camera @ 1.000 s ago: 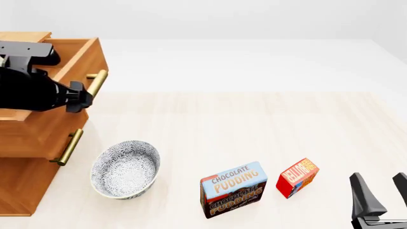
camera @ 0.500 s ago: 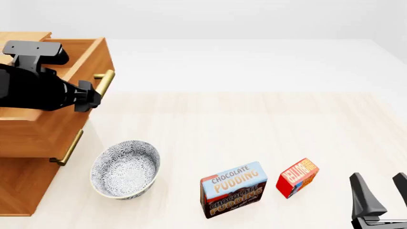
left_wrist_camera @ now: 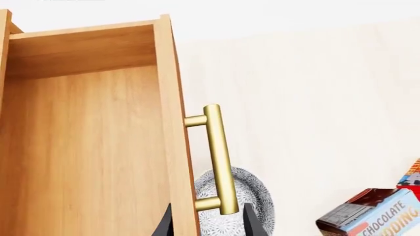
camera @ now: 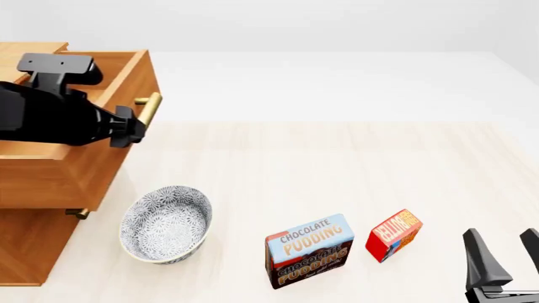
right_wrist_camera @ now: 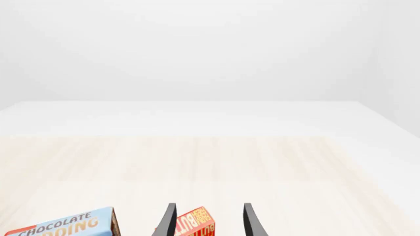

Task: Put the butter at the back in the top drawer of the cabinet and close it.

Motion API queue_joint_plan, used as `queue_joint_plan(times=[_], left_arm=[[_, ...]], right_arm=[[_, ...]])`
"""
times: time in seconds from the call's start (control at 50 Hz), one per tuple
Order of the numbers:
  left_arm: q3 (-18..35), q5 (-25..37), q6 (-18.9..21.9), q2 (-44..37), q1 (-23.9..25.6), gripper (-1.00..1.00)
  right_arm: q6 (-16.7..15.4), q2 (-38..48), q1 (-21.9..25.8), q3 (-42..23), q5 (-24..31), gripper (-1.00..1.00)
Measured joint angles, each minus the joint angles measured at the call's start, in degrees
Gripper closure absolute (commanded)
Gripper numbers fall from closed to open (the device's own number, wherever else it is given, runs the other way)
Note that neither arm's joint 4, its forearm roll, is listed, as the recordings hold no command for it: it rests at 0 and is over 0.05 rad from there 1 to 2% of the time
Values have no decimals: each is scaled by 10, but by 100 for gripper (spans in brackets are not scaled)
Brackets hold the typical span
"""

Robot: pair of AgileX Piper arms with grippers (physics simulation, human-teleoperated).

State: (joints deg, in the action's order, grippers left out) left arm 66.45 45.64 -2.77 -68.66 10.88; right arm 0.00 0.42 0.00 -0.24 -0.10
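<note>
The table (camera: 354,164) has a pale wood-grain top (light streaks running front to back) that ends at a straight far edge. Beyond that edge lies a plain white floor (camera: 337,82), meeting a blank white wall (right_wrist_camera: 210,44). Light is soft and even, with faint shadows only.

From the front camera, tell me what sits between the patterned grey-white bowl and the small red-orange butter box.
The light-blue and brown chocolate pudding box stands between the bowl and the butter, as the front view shows.
</note>
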Motion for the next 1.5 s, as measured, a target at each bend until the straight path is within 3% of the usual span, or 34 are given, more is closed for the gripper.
queue_joint_plan(times=[1.5], left_arm=[[10,-29,-45,-21,82,-100]], right_arm=[[0,0,0,0,0,-100]])
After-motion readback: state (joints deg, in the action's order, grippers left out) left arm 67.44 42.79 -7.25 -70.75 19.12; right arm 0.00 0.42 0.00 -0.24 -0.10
